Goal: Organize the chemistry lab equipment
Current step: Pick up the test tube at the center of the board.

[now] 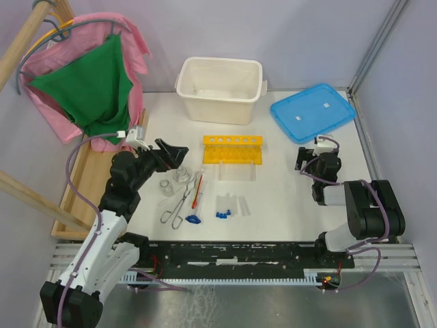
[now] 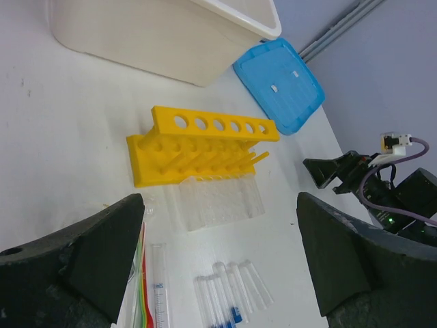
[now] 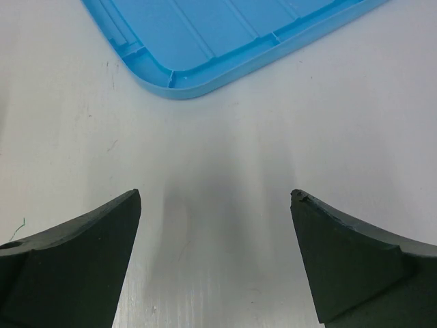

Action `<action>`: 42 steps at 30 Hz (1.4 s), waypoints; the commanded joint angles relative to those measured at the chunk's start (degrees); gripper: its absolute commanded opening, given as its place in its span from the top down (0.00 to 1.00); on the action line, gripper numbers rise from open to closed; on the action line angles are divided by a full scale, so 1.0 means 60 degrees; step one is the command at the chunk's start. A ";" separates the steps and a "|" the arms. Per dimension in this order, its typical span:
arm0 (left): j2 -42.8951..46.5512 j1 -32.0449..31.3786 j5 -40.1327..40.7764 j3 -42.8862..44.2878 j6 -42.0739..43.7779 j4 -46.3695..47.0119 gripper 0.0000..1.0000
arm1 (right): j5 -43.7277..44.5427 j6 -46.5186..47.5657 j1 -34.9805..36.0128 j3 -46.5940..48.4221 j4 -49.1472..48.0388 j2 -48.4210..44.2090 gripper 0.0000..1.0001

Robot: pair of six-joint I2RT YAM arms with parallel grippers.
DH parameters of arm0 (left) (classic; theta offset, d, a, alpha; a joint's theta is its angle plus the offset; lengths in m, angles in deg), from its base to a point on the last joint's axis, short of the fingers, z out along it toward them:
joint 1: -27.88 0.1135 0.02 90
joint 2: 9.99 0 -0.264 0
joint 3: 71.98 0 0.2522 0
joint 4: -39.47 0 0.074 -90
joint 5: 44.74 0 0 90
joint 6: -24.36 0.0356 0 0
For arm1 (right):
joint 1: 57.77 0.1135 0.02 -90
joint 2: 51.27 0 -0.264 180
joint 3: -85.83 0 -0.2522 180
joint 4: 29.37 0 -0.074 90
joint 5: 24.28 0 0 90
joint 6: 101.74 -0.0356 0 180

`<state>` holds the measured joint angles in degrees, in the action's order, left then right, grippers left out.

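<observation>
Yellow plastic test-tube rack with round holes (image 1: 232, 149) stands mid-table, in front of the large white plastic tub (image 1: 218, 108). Small clear blue-capped tubes (image 1: 229, 208) lie nearer the arms. Left gripper (image 2: 220, 205) and right gripper (image 3: 215, 195) both gape, holding nothing.

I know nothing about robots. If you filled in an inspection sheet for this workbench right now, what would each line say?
Surface: white table, lightly scuffed.
Job's things: yellow rack upright mid-table; blue-capped tubes lying loose in front; flasks, tongs and red rod to their left.
Clutter: white tub and blue lid at the back; clear plastic tray against the rack.
Grippers: left gripper and right gripper open, holding nothing.
Cables: lilac cables loop along both arms.
Surroundings: pink and green cloths on a wooden frame at left; plain walls.
</observation>
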<state>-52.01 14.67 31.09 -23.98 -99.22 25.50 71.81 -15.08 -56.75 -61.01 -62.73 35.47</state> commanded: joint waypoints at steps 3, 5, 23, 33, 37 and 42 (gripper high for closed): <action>-0.0559 0.0019 -0.0436 0.0099 -0.0408 0.0635 0.01 | -0.0183 -0.0010 0.0035 0.0290 -0.0337 -0.0018 0.00; -0.0786 0.0010 -0.0462 0.0197 -0.0346 0.0483 0.01 | -0.0472 0.0116 0.0035 0.0277 -0.0314 -0.0043 0.01; -0.0333 -0.0025 -0.1839 0.0354 -0.0786 0.1211 0.01 | -0.6748 -0.6920 0.0643 0.3719 0.5396 -0.5781 0.00; -0.1808 -0.0202 -0.4318 -0.1245 -0.3517 0.5568 0.31 | -0.8939 -0.8710 0.0928 0.3048 0.5366 -0.6196 0.35; -0.1701 -0.1816 -0.1695 -0.0559 -0.1189 0.1721 0.46 | -0.3953 -0.4704 0.2131 0.4393 1.2545 -0.7765 0.34; -0.1832 -0.5087 0.2292 -0.0437 -0.0464 0.0496 0.47 | -0.1386 -0.4782 0.2279 0.4453 1.5214 -0.8483 0.36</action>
<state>-63.20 -4.68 25.78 -29.08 -108.34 35.16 45.34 -50.24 -43.40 -36.05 7.26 -13.20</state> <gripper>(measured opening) 0.541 0.654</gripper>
